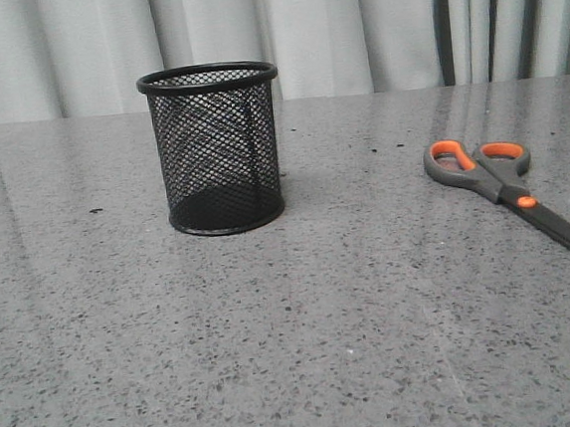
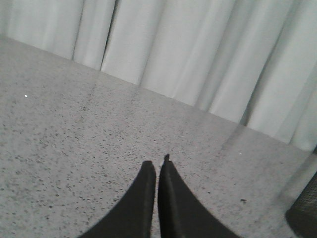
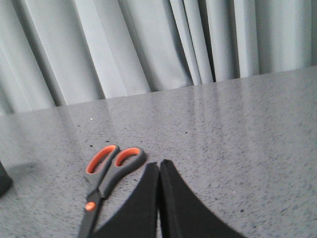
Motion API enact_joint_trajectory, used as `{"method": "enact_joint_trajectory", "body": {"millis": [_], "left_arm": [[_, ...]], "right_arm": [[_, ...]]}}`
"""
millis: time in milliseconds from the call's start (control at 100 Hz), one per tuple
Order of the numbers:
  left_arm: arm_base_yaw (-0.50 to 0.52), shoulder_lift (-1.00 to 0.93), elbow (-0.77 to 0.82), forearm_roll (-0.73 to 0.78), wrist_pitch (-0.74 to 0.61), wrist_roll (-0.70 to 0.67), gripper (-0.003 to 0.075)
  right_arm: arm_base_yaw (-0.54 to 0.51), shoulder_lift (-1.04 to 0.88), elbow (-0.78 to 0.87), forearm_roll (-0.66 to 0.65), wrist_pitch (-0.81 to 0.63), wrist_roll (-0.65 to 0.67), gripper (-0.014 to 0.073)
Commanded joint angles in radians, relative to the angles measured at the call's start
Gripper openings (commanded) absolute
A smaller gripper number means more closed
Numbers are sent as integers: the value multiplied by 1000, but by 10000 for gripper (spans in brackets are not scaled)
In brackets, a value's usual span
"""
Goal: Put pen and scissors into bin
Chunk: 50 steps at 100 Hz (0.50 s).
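Scissors point(image 1: 507, 186) flat near right table point(image 1: 307, 351) edge; bin point(image 1: 218, 149) upright, apart. Both hands point(image 2: 156, 166) point(image 3: 159, 166) pressed together, empty.

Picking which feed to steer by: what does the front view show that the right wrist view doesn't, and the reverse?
Only the front view shows the whole black wire-mesh cylindrical pencil cup, upright on the grey speckled table, with nothing pink visible through its mesh, and no arm. Only the right wrist view shows the right gripper, its dark fingers pressed together, empty, beside the scissors' handles. Both show the grey-and-orange-handled scissors lying flat, and the pale curtain behind.
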Motion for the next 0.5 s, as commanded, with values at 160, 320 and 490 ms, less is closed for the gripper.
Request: {"method": "enact_joint_trajectory", "body": {"millis": [160, 320, 490], "left_arm": [[3, -30, 15, -352, -74, -10, -20], [3, -30, -46, -349, -18, -10, -20], [3, 41, -171, -297, 107, -6, -20]], "right_arm": [[-6, -23, -1, 223, -88, -6, -54], [-6, -23, -60, 243, 17, -6, -49], [-6, 42, -175, 239, 181, -6, -43]]}}
